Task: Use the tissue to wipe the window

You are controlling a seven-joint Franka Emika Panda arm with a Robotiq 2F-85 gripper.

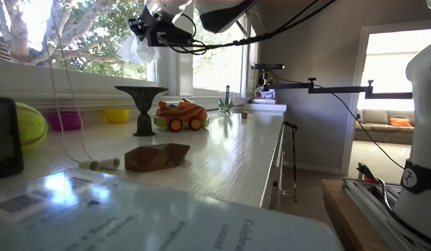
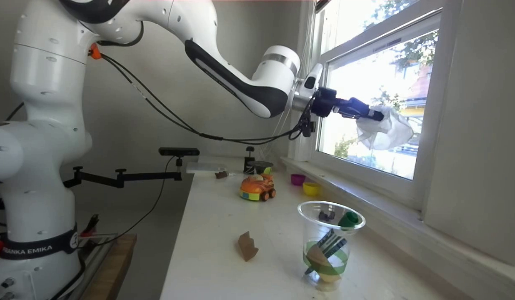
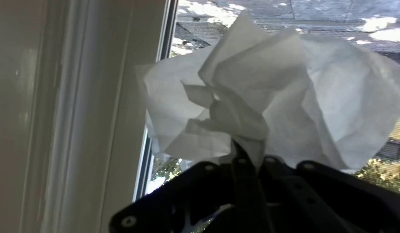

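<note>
Where fingers (image 3: 247, 194) nearly meet, the gripper (image 2: 376, 115) pinches tissue (image 3: 284, 94).

In an exterior view, the tissue (image 2: 388, 131) is between the fingers (image 2: 376, 115), before the window (image 2: 366, 75), while on the worktop (image 2: 211, 233) below them the toy truck (image 2: 256, 186) stands well to their left, two cups (image 2: 311, 189) less far left, and the plastic tumbler (image 2: 313, 231) slightly left, in the foreground.

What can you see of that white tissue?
The tissue is white and crumpled, apparently thin paper, creased into many folds. The claw pinches part of it, and loose edges flare out on both sides. It is held up off the counter, in front of the window; whether it touches the window, I can't tell.
</note>
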